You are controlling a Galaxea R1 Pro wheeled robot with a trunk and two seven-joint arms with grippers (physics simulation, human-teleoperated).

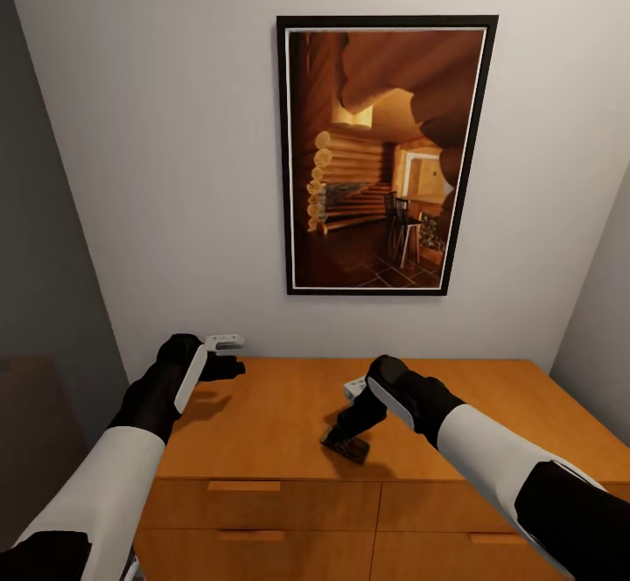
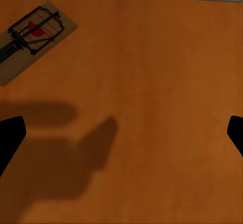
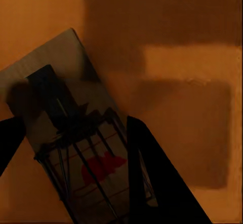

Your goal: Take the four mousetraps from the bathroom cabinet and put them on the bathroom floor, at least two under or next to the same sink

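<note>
Reaching down at lower centre, the right tool [image 1: 346, 443] straddles a mousetrap [image 3: 76, 148], now clamped; lifting comes next. Left tool [image 1: 229, 355] hangs open.

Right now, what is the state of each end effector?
Left end effector: open, empty, above the cabinet.
Right end effector: clamped around a mousetrap.

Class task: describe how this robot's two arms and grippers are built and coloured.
Both arms have smooth white forearm shells joined by black segments at elbow and wrist. The left gripper carries a small white-grey block on a black hand; the right gripper is black with a pale wrist piece. The fingertips are plain black. No cables or markings show.
</note>
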